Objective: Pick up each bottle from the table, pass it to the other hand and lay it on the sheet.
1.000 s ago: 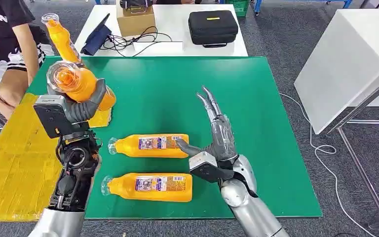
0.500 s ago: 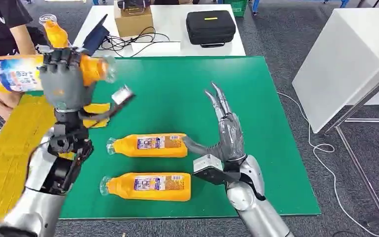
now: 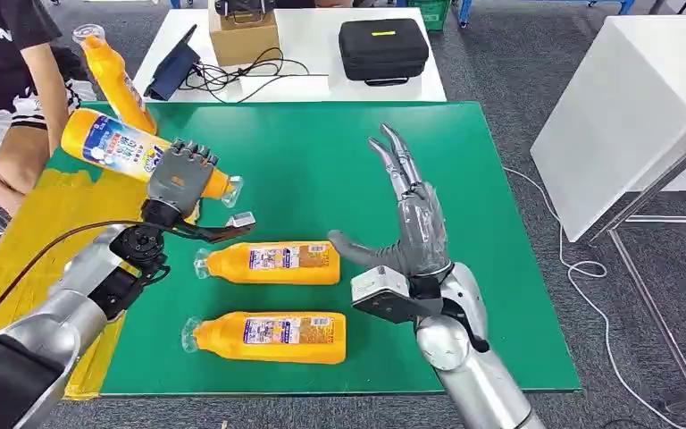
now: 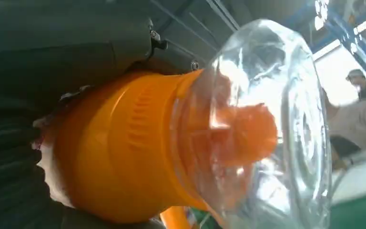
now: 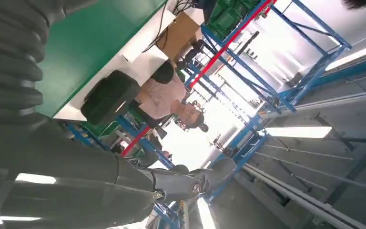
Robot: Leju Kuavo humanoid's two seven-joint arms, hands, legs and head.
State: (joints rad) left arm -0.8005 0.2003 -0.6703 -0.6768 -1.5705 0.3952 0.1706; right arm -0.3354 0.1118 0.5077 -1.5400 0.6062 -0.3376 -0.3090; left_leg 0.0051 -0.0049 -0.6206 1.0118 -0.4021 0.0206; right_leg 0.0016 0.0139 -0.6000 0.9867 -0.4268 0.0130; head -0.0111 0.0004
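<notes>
Transfer was under way for one bottle: the left hand (image 3: 177,175) gripped an orange plastic bottle with a blue-and-white label and clear cap (image 3: 134,153) near its neck, held roughly level above the boundary between the green table mat (image 3: 464,232) and the yellow sheet (image 3: 31,259). This attitude suited laying the bottle flat on the sheet, judged the step in hand. The right hand (image 3: 411,234) held nothing, its fingers spread wide and raised, thumb close to the base of a second orange bottle (image 3: 268,263), probably the next pickup. A third orange bottle (image 3: 268,337) lay parallel, nearer the robot. Beyond the sheet, a fourth bottle (image 3: 114,79) stood near a person.
</notes>
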